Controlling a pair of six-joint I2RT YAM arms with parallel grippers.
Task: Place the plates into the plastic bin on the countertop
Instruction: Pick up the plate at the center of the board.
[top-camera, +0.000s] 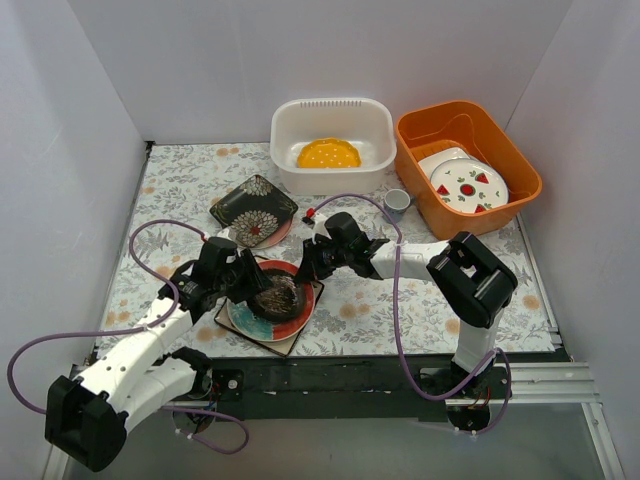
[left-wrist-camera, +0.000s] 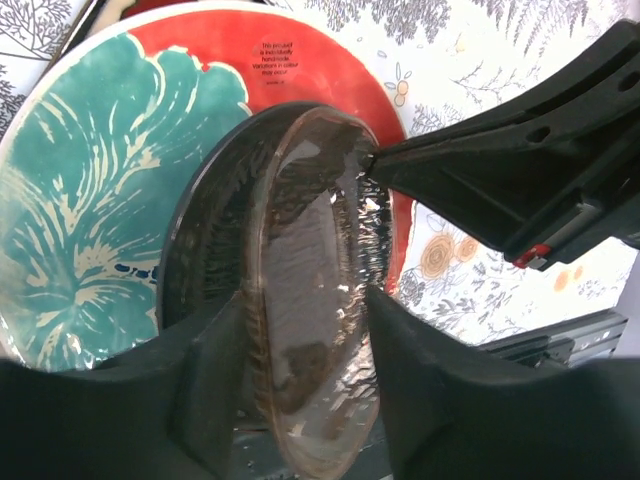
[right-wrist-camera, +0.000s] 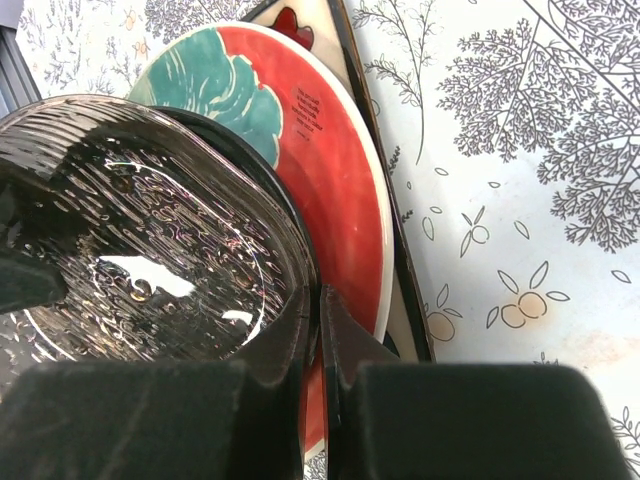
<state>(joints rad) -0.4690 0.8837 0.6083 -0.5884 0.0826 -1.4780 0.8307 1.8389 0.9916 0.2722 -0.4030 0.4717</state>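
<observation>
Two grippers are seen on one dark brown plate (top-camera: 280, 297), which is tipped up on the nearest stack, at the countertop's (top-camera: 400, 300) 6 o'clock edge. The left gripper (top-camera: 258, 285) is closed across the plate from 9 o'clock, with one finger (left-wrist-camera: 215, 385) on each face. The right gripper (top-camera: 305, 265) is clamped on the rim from 2 o'clock, its fingertips (right-wrist-camera: 335, 335) pressed together on the edge.

Two more plates are stacked under it. One teal-and-red round plate (top-camera: 247, 320) is laid on one cream square plate (top-camera: 283, 343), of which only the corners are shown.

Farther off, at 11 o'clock from the stack, one black white-flowered square plate (top-camera: 252, 207) is found. The red rim (top-camera: 280, 236) of one further plate is exposed at its near corner.

One small grey cup (top-camera: 397, 202) is stood at 1 o'clock, just beside the right arm's cable.

At the far edge two tubs are set side by side. One yellow-orange scalloped plate (top-camera: 328, 154) is held in the white plastic bin (top-camera: 330, 105). White fruit-marked plates (top-camera: 465, 185), at least two, are stacked in the orange tub (top-camera: 522, 172).
</observation>
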